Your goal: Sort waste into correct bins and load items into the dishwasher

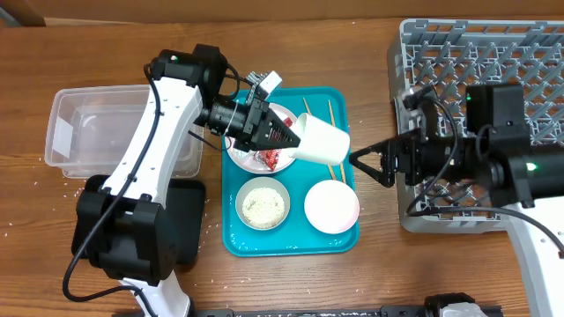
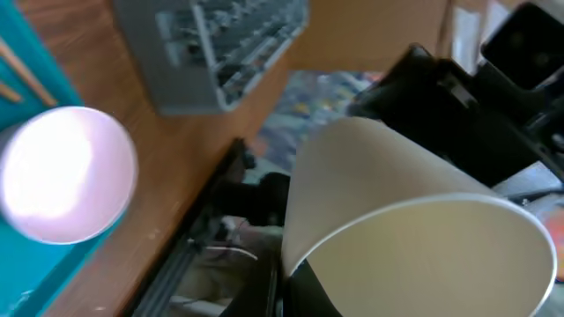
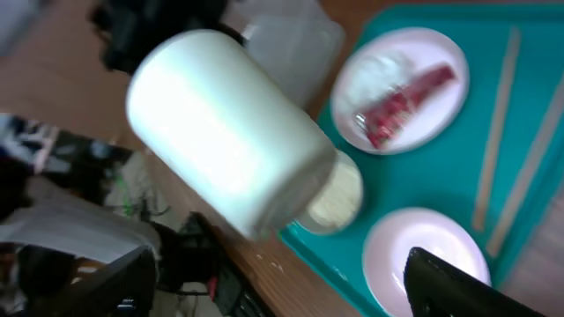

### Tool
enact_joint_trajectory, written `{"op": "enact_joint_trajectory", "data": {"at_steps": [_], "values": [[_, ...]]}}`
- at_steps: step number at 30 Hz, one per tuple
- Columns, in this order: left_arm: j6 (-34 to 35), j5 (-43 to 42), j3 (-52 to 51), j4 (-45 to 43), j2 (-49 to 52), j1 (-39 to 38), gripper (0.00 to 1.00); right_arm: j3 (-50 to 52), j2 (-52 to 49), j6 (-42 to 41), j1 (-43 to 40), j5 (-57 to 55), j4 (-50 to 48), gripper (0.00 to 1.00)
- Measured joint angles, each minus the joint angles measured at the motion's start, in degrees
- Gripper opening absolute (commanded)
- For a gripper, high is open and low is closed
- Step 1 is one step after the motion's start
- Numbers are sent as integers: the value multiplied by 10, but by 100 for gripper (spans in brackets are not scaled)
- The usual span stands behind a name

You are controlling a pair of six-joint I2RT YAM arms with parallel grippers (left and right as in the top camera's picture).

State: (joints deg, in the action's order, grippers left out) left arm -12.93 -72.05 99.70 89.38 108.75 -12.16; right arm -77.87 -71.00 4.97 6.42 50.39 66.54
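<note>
My left gripper [image 1: 289,137] is shut on the rim of the small white cup [image 1: 322,139] and holds it on its side above the teal tray [image 1: 231,231]. The cup fills the left wrist view [image 2: 414,220] and shows in the right wrist view [image 3: 229,132]. My right gripper [image 1: 366,163] is open and empty just right of the cup. The white plate [image 1: 248,157] carries the red wrapper [image 1: 269,158] and a tissue wad [image 3: 374,70]. A bowl of rice [image 1: 263,204], an empty bowl [image 1: 331,205] and two chopsticks [image 3: 498,132] lie on the tray.
The grey dish rack [image 1: 493,79] stands at the right, partly under my right arm. The clear tub [image 1: 115,128] is at the left, with the black tray [image 1: 183,220] in front of it under my left arm. Rice grains dot the table front left.
</note>
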Motion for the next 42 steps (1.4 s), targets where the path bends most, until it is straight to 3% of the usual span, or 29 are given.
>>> {"op": "enact_joint_trajectory", "data": {"at_steps": [5, 15, 23, 31, 42], "values": [[-53, -51, 0, 17, 0, 2, 4, 0, -29, 18, 31, 101, -56, 87], [-83, -92, 0, 19, 0, 16, 4, 1, -39, 12, 50, 111, -91, 83], [-87, -108, 0, 38, 0, 13, 4, 1, -42, -43, 24, 101, -119, 96], [-87, -128, 0, 38, 0, 10, 4, 1, -46, 10, 27, 169, -136, 94], [-100, -135, 0, 48, 0, 10, 4, 2, -61, -11, 42, 147, -169, 92]]}}
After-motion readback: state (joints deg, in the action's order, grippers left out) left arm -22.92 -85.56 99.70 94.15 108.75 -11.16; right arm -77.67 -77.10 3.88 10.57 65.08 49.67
